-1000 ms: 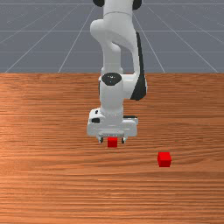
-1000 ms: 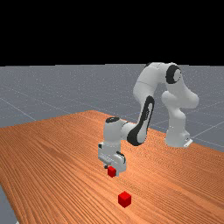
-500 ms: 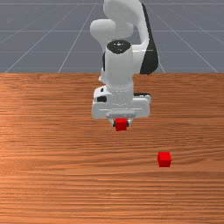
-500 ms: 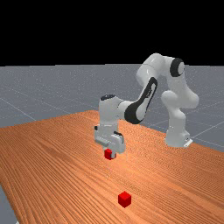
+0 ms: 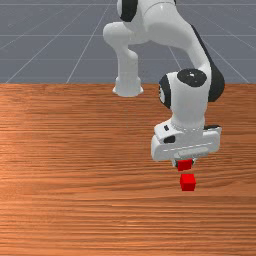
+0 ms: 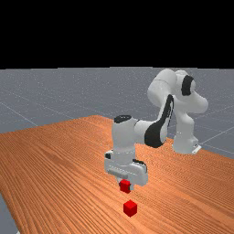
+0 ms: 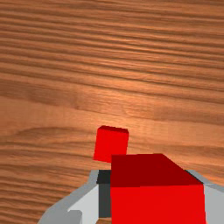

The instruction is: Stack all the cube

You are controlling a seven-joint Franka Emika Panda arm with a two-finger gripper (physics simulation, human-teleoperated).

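Note:
In the front view my gripper (image 5: 184,163) is shut on a red cube (image 5: 184,165), held in the air. The other red cube (image 5: 188,182) rests on the table just below it in that view. The far view has the held cube (image 6: 124,186) above the table cube (image 6: 130,208), with a gap between them. In the wrist view the held cube (image 7: 157,203) sits between both fingers of the gripper (image 7: 153,197) and partly covers the table cube (image 7: 111,144), which lies lower down.
The orange-brown wooden table (image 5: 75,200) stretches around the cubes. The arm's base (image 5: 128,87) stands at the table's back edge in the front view.
My fingers closed on the cube and lifted it from the table. Then hand and cube moved toward the front view's right and came lower, over near the other cube, which stayed put.

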